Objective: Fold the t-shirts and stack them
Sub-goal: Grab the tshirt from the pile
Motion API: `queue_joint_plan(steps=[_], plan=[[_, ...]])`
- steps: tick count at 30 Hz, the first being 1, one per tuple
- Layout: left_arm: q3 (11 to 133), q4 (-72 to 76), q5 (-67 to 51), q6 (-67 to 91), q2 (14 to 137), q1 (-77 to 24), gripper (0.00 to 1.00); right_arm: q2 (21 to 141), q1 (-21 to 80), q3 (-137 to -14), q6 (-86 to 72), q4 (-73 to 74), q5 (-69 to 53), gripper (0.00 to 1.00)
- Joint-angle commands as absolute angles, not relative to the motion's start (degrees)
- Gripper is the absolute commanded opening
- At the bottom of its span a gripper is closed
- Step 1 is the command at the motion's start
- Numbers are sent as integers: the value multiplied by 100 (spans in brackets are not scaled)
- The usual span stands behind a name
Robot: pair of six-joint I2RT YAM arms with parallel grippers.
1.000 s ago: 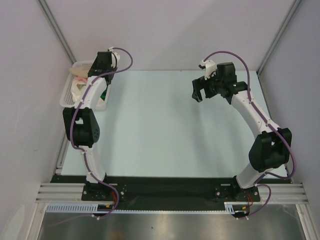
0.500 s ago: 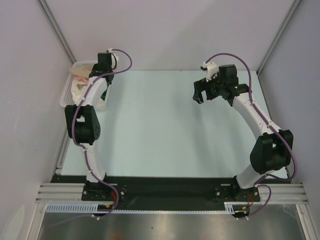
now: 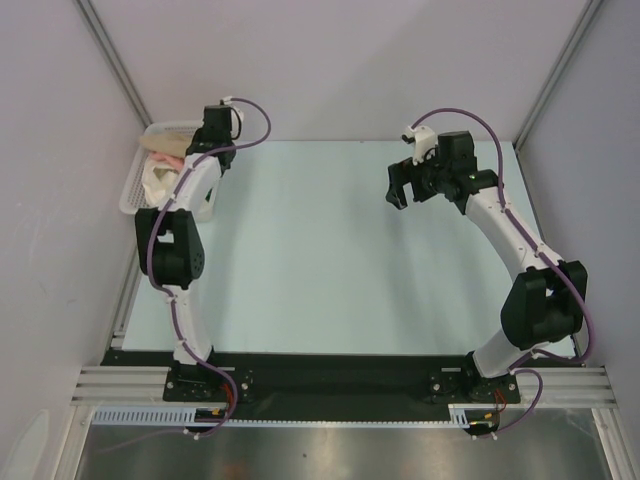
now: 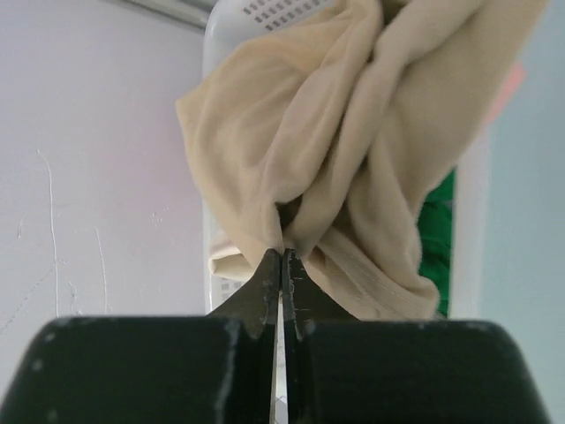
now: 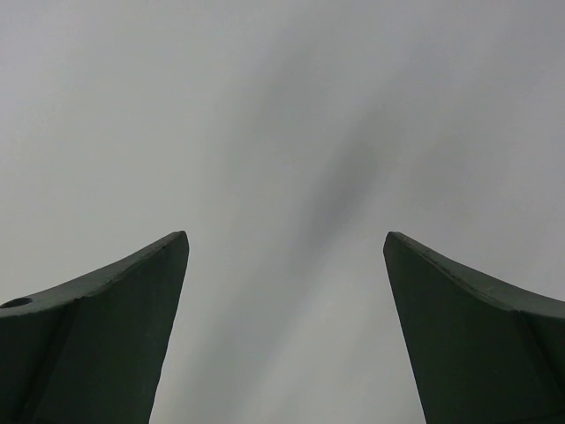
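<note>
A crumpled tan t-shirt (image 4: pixel 353 132) bulges out of the white mesh basket (image 4: pixel 265 13) in the left wrist view. My left gripper (image 4: pixel 282 254) is shut on a fold of it, tips pinched together in the cloth. Beside it a green shirt (image 4: pixel 434 247) and a sliver of pink one (image 4: pixel 512 84) show. From above, the left gripper (image 3: pixel 203 148) hangs over the basket (image 3: pixel 130 195) at the table's far left, with cream cloth (image 3: pixel 155 182) and pink cloth (image 3: pixel 166 160) inside. My right gripper (image 3: pixel 405 190) hovers open over the far right of the table, nothing between its fingers (image 5: pixel 115 309).
The pale green table top (image 3: pixel 320 250) spans the space between the arms. Grey walls and metal frame posts (image 3: pixel 110 60) close in the back and sides. The basket sits against the left wall.
The left gripper's jaws have closed onto the tan shirt, and its wrist has shifted a little rightward over the basket. The right arm has barely moved.
</note>
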State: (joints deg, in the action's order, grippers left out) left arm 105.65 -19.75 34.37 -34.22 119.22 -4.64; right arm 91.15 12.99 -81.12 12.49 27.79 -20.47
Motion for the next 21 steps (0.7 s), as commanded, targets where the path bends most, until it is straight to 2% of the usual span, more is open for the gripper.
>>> queue_joint_plan(steps=[1,5,11,14,18,21], plan=[[10512,-1810,3507,-3182,11295,-922,0,8850,1266,-8147,1204,2531,-2118,100],[10547,-1881,3542,-3085,10987,-1353,0,8815,1257,-8121,1222,2531,-2127,99],[11302,-2171,3542,-2821,10811,-1985,1,8736,1222,-8033,1195,2514,-2171,100],[11855,-2136,3463,-2847,10697,-2354,0,8675,1195,-7998,1195,2505,-2171,100],[13371,-2442,3288,-2769,10784,-2837,0,8605,1160,-7972,1213,2514,-2153,100],[14078,-2558,3165,-2865,10898,-3162,0,8578,1134,-7963,1213,2505,-2145,100]])
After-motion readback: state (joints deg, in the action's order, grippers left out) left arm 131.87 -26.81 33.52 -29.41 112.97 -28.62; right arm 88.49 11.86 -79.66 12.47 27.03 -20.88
